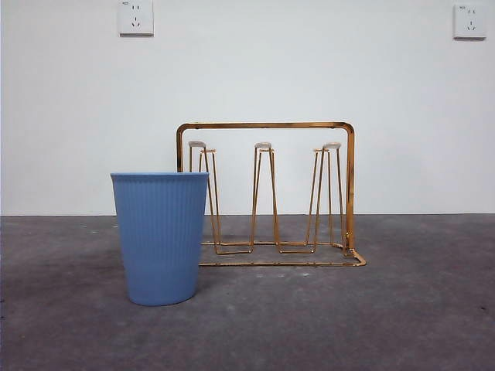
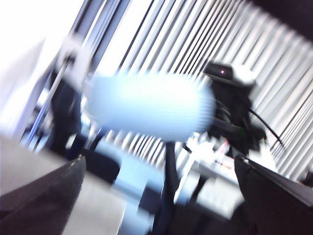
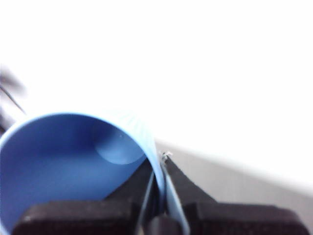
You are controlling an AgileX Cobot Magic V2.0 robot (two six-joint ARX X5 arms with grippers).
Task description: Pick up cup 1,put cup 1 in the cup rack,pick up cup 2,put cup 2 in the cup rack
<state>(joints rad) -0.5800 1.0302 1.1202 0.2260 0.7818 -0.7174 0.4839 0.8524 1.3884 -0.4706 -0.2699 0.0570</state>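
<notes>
A ribbed blue cup [image 1: 160, 236] stands upright on the grey table, just left of and in front of the gold wire cup rack [image 1: 267, 125]. The rack's pegs are bare. No gripper shows in the front view. In the right wrist view my right gripper [image 3: 159, 169] is shut on the rim of a second blue cup [image 3: 63, 166], one jaw inside and one outside. My left gripper [image 2: 159, 161] is open and empty. Its blurred view shows a pale blue cup [image 2: 151, 112] lying sideways in the air beside a black arm [image 2: 230, 107].
The dark grey table [image 1: 402, 309] runs back to a white wall with two sockets [image 1: 135, 17]. The left wrist view looks out at striped blinds [image 2: 195, 39] and room clutter.
</notes>
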